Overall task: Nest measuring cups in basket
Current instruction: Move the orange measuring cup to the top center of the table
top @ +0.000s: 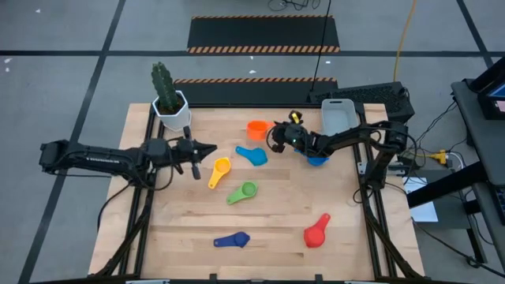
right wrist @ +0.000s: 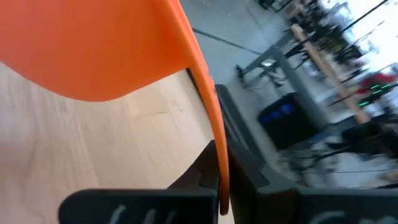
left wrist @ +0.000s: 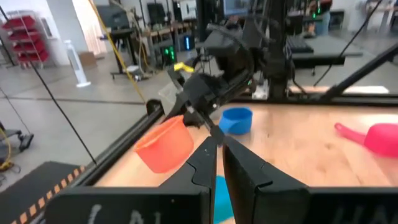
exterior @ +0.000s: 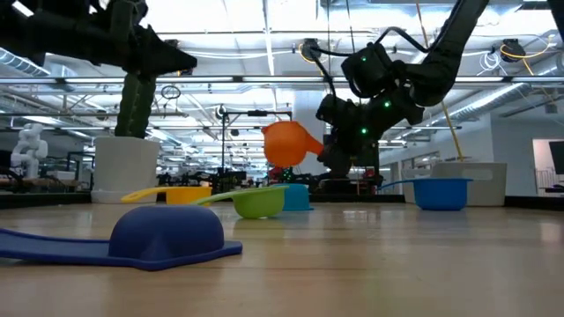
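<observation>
1. Your left gripper [top: 207, 148] hovers over the table's left half, just below the white hexagonal cactus pot [top: 171, 110]. Its fingers are drawn nearly together with only a thin slit between them, and they hold nothing.
2. Just right of that gripper you have the yellow cup [top: 220, 169] lying on the wood, handle angled toward the near edge.
3. Below and right of it sits the green cup [top: 245, 191], with the dark blue cup [top: 233, 240] near the front edge of the table.
4. Next comes one light blue cup [top: 253, 155], lying flat near the table's middle, just below the orange cup.
5. The orange cup [top: 257, 128] is off the table; the low view shows it hanging in the air, bowl tilted. Your right gripper [top: 276, 132] is clamped shut on its flat handle, which the right wrist view shows running edge-on between the two fingers.
6. The second light blue cup [top: 317, 161] stands upright on the wood under the right arm's forearm.
7. The red cup [top: 317, 231] lies toward the front right, well apart from the others.
8. The basket [top: 335, 116] sits at the far right corner of the table, and you have no cup visible inside it.
</observation>
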